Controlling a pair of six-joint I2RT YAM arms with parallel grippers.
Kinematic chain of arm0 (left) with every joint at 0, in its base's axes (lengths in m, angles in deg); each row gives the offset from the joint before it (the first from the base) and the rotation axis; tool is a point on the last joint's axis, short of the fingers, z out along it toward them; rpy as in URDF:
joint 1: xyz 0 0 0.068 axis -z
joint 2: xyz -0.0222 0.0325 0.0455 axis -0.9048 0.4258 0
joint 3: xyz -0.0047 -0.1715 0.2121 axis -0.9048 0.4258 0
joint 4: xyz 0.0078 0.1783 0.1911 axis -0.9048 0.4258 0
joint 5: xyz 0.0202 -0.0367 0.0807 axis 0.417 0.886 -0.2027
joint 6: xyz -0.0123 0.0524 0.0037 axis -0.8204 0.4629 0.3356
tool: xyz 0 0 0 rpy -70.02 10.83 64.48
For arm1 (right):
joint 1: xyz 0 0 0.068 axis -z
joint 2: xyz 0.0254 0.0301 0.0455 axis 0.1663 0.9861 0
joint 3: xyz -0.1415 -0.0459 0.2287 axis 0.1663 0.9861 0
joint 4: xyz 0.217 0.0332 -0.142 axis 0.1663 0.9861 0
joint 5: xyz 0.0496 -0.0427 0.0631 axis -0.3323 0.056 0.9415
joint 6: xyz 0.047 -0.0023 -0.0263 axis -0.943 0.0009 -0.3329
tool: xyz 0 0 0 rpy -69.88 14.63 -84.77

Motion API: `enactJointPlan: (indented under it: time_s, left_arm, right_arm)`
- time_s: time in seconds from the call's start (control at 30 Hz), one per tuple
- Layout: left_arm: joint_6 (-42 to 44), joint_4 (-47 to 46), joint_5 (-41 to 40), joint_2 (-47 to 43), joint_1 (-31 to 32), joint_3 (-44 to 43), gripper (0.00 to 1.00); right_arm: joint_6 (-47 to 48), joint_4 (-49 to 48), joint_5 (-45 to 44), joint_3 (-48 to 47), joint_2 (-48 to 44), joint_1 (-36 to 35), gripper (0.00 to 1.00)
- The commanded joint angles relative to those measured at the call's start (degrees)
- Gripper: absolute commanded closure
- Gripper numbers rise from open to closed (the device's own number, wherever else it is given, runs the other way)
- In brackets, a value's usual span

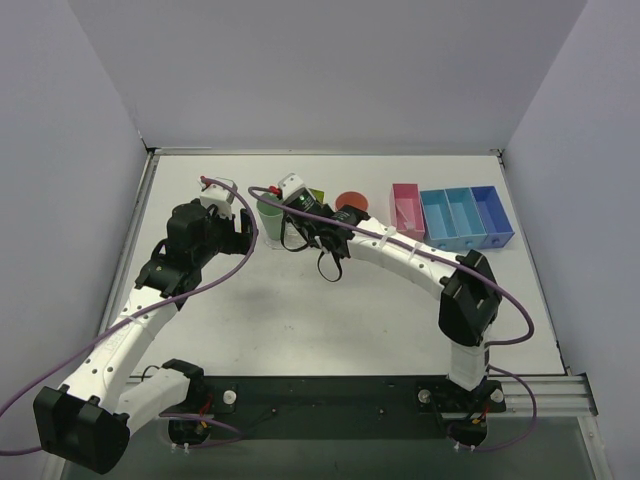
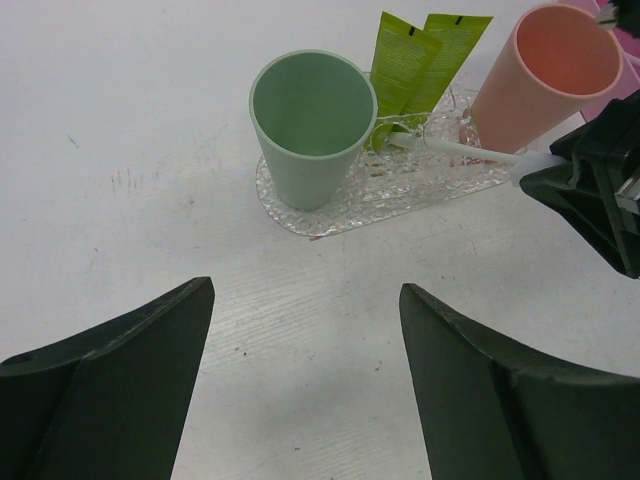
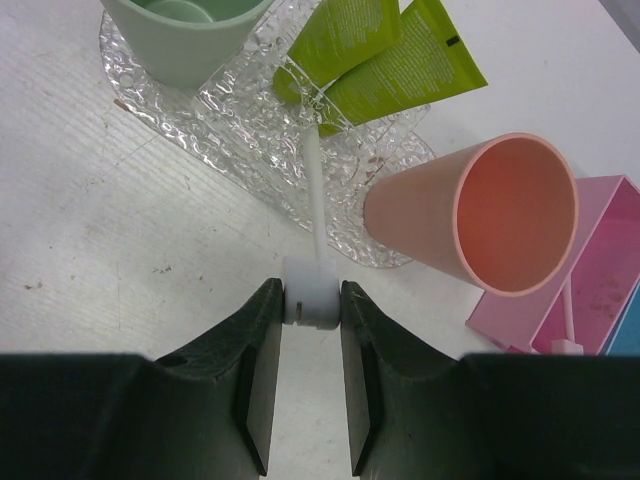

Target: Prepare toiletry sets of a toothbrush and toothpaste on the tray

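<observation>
The clear bumpy tray (image 3: 240,140) lies on the table and also shows in the left wrist view (image 2: 340,205). Two lime-green tubes (image 3: 385,50) lean at its far side. My right gripper (image 3: 312,300) is shut on the thick white end of the pale toothbrush (image 3: 315,190). The shaft reaches over the tray toward the tubes. The left wrist view shows the same toothbrush (image 2: 465,150) and tubes (image 2: 420,55). My left gripper (image 2: 305,300) is open and empty, a little to the left of the tray. From above, the left (image 1: 246,233) gripper is beside the tray and the right one is over it.
A green cup (image 2: 312,125) stands on the tray's left end and a salmon cup (image 2: 545,80) at its right end. A pink bin (image 3: 600,270) holding another pale brush (image 3: 568,320) and blue bins (image 1: 465,217) stand to the right.
</observation>
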Motion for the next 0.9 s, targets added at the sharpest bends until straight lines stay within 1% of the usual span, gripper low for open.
enactJointPlan:
  time_s: [0.0,0.87]
  left_arm:
    - [0.7,-0.9,-0.4,-1.0,0.4,-0.9,0.14]
    - [0.9,-0.8,-0.4,-0.7,0.6,-0.9,0.14]
  right_arm:
    - [1.8,2.4,-3.3,-3.6,1.1,-0.9,1.00]
    - [4.1,3.1,-5.7,-6.3,5.8,-1.6,1.00]
